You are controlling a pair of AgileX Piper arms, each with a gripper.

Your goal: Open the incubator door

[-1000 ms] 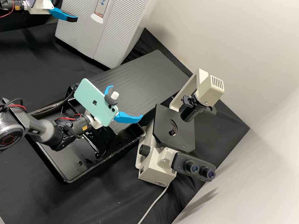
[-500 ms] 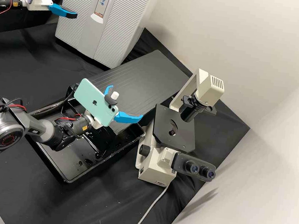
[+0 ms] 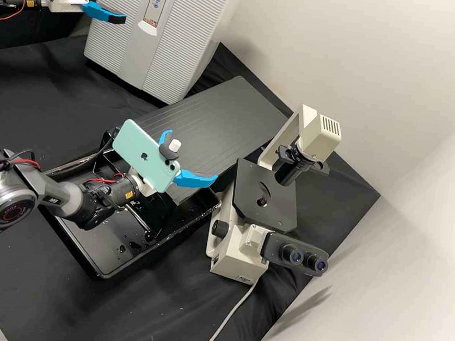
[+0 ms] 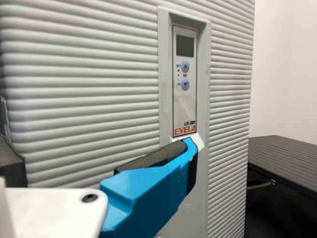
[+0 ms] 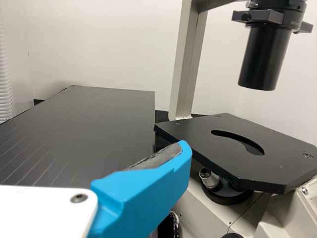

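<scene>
While the incubator door [image 3: 176, 44] stands closed towards eleven o'clock in the high view, the left gripper [image 3: 111, 2] is close by, at about nine o'clock from the control panel [image 3: 157, 1]. Its jaws stand apart and hold nothing; whether they touch the front, I cannot tell. In the left wrist view one finger lies across the pale lip [image 4: 199, 142] at the foot of the panel.

The right gripper [image 3: 192, 155], with its jaws parted and empty, is at five o'clock from the incubator [image 3: 216, 29], with the microscope [image 3: 260, 196] at about four o'clock from it.

The door looks stiff and broad, likely fairly heavy, with perhaps a seal that resists at first and then gives suddenly. Its ribbed face is probably too smooth and shallow to pinch, so fingers would slide off. The better hold seems to be the lip, if it proves to be a handle, or otherwise the free edge, hooked from behind. Which side bears the hinge is unclear. The pull should be slow, following the swing, and the panel's display and buttons should be kept from knocks.
</scene>
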